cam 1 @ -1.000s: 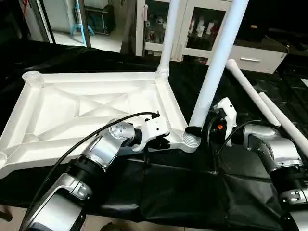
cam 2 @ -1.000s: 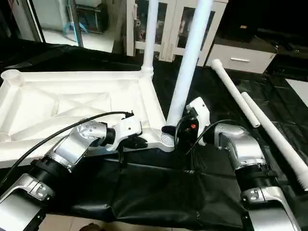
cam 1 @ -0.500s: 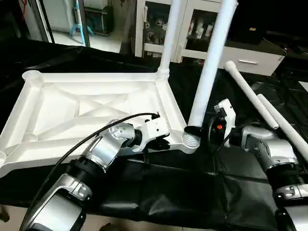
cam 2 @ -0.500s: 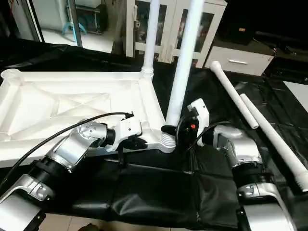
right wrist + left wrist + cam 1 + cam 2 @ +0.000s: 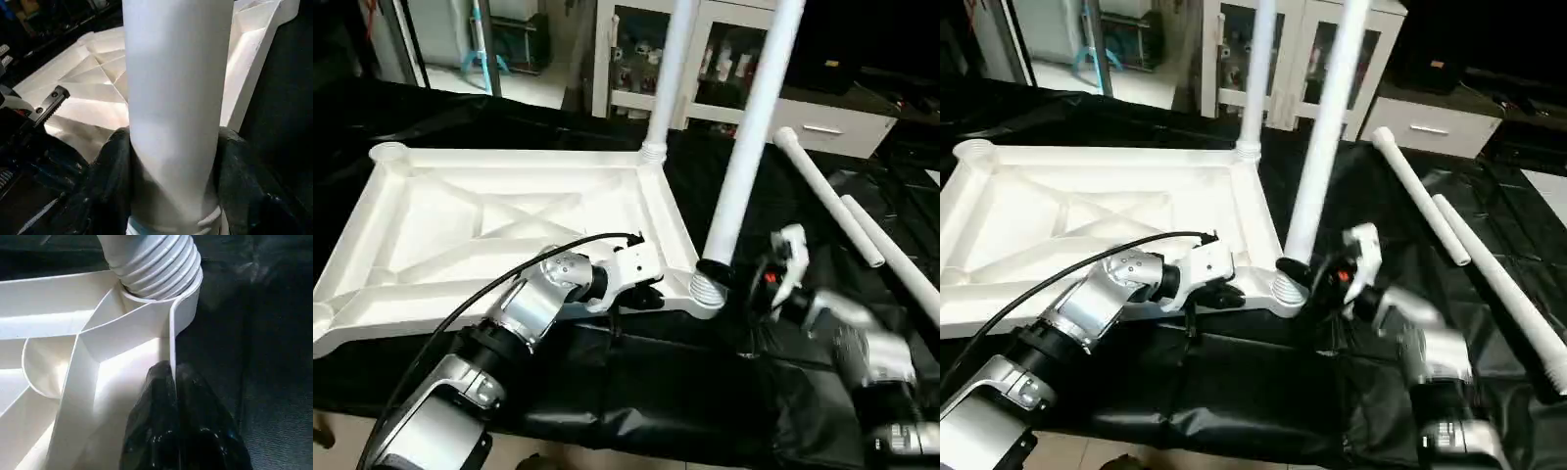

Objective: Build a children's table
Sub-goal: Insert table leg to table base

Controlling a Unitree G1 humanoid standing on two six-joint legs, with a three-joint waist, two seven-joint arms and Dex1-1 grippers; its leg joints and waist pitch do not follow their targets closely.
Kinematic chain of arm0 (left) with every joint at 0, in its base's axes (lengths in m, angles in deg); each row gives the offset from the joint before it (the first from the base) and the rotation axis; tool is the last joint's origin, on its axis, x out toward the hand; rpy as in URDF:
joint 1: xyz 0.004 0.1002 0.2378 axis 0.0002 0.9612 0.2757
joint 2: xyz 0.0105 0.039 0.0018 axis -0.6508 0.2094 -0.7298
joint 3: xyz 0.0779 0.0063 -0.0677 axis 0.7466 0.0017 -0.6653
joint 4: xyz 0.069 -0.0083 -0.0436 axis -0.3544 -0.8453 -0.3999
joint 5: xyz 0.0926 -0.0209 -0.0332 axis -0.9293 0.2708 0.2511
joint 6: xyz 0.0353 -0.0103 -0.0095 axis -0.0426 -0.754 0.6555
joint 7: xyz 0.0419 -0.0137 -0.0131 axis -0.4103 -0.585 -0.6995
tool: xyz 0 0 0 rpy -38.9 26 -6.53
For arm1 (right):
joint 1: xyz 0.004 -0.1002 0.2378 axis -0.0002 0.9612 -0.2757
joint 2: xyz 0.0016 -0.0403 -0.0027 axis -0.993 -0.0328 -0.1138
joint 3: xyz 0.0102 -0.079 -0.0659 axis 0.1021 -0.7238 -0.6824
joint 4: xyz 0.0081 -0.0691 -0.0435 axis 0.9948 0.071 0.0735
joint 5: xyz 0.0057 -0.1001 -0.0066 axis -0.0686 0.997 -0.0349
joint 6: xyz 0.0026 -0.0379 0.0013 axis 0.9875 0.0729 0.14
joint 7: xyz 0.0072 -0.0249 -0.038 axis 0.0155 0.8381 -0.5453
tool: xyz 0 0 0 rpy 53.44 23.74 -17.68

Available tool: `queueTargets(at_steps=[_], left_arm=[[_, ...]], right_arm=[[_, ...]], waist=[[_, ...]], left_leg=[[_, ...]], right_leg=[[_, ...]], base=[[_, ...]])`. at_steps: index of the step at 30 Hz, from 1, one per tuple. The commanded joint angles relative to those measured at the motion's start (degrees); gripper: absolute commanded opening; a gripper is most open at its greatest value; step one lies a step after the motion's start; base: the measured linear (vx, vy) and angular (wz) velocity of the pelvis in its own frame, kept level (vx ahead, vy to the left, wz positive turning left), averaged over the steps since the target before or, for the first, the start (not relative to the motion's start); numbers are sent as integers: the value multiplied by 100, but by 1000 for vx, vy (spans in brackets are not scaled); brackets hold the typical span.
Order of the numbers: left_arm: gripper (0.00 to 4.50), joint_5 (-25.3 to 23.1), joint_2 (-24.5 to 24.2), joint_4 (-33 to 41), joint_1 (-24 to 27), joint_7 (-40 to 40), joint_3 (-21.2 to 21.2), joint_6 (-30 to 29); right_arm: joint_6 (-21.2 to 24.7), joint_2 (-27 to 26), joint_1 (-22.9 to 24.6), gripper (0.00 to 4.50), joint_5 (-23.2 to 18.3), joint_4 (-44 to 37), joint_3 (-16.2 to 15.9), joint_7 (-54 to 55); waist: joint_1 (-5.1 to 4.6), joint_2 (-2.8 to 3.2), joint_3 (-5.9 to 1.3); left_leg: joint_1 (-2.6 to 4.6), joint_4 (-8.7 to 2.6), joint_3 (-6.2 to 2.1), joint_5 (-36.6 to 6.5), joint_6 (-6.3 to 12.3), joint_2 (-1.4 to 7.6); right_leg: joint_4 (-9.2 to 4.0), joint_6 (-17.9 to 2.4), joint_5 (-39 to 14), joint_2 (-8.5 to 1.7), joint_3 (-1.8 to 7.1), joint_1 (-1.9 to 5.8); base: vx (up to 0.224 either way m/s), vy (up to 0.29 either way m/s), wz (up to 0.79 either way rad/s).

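The white table top lies upside down on black cloth, ribbed underside up. One white leg stands in the far right corner socket. A second leg stands nearly upright with its threaded end in the near right corner socket. My right gripper is shut on this leg just above the thread, one black finger on each side. My left gripper is shut on the top's near rim wall beside that socket.
Two loose white legs lie side by side on the cloth at the right. The top's far left socket and near left corner are open. Cabinets stand behind the table.
The near leg still leans slightly to the right. My right forearm is blurred in motion and has dropped slightly. The left gripper keeps its hold on the rim.
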Motion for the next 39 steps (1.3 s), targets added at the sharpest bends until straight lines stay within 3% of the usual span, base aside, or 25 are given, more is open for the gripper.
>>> queueTargets(at_steps=[1,9,21,23,29,33,34,36,39], left_arm=[[0,-37,31,-23,-34,-71,2,33],[0,-44,33,-75,-77,-127,-30,101],[0,-75,42,-181,-122,-155,-39,190],[0,-73,36,-178,-117,-154,-41,198],[0,-90,22,-223,-126,-160,-44,248],[0,-105,27,-262,-139,-178,-37,284],[0,-103,28,-266,-138,-179,-34,289],[0,-107,34,-288,-141,-178,-14,301],[0,-121,56,-306,-138,-207,-3,312]], right_arm=[[56,8,218,196,-27,-7,118,127],[-26,-62,442,196,-317,-504,526,393],[171,70,374,195,-462,-1142,331,73],[200,110,285,195,-530,-1229,385,73],[253,179,148,195,-597,-1487,431,99],[-103,241,187,195,-137,-1814,82,119],[-198,247,214,195,-25,-1855,-6,117],[-544,202,258,194,305,-1823,-189,234],[-958,83,363,194,593,-1639,-353,338]], waist=[[-47,67,-355],[-45,65,-360],[-48,58,-351],[-42,81,-354],[-42,73,-366],[-47,70,-356],[-44,99,-355],[-93,105,-323],[-104,92,-321]], left_leg=[[102,-459,-15,-1532,-63,147],[90,-462,-19,-1461,-56,152],[78,-461,-15,-1388,-28,150],[77,-459,-16,-1330,-20,150],[55,-425,0,-1049,56,137],[30,-411,11,-924,140,121],[39,-417,-3,-961,141,135],[53,-450,-7,-1217,32,141],[65,-461,-12,-1430,-35,144]], right_leg=[[-391,-1049,-1506,-292,193,254],[-382,-1034,-1385,-292,195,253],[-383,-1011,-1373,-293,200,263],[-370,-1034,-1305,-297,200,263],[-324,-1135,-946,-290,201,282],[-308,-1133,-861,-277,204,303],[-317,-1064,-980,-296,205,297],[-376,-944,-1466,-303,205,265],[-414,-895,-1767,-312,211,240]], base=[[0,0,0],[0,0,0],[0,0,0],[0,0,0],[0,0,0],[0,0,0],[0,0,0],[0,0,0],[0,0,0]])
